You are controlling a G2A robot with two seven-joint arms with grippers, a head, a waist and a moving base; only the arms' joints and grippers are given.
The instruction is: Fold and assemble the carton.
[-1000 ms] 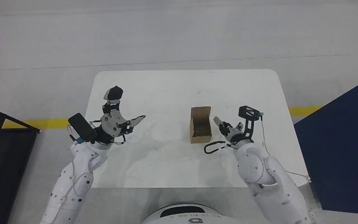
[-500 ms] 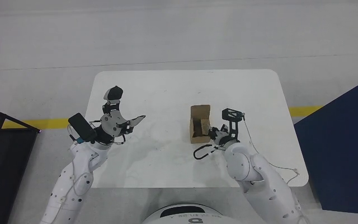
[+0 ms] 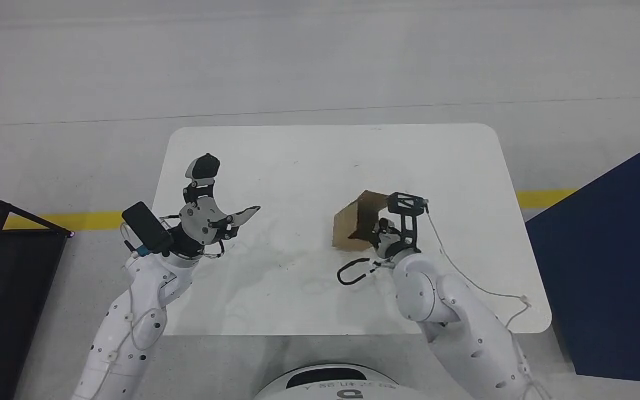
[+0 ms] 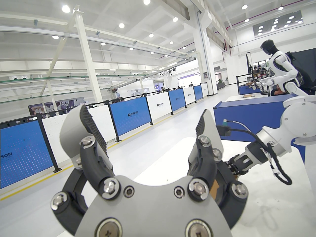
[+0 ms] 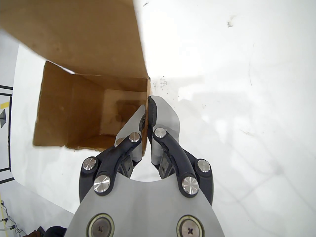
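A small brown carton (image 3: 355,220) stands tilted near the middle of the white table (image 3: 300,160), its top open and one flap raised. My right gripper (image 3: 380,233) is shut on the carton's side wall, one finger inside and one outside. In the right wrist view the open carton (image 5: 81,99) shows its bare inside, with the gripper (image 5: 147,107) pinching the wall edge and a flap (image 5: 74,18) standing up beyond. My left gripper (image 3: 228,205) hangs open over the table's left part, far from the carton; its fingers (image 4: 87,122) stand wide apart with nothing between them.
A black cable loop (image 3: 352,272) hangs from the right arm's wrist. The table's front edge is close to both arms. A blue partition (image 3: 590,260) stands to the right of the table. A yellow floor line (image 3: 60,220) runs past the left side.
My right gripper moved left to the carton and closed on its side wall. The carton has turned and tilted from its earlier square position. The left arm has not moved.
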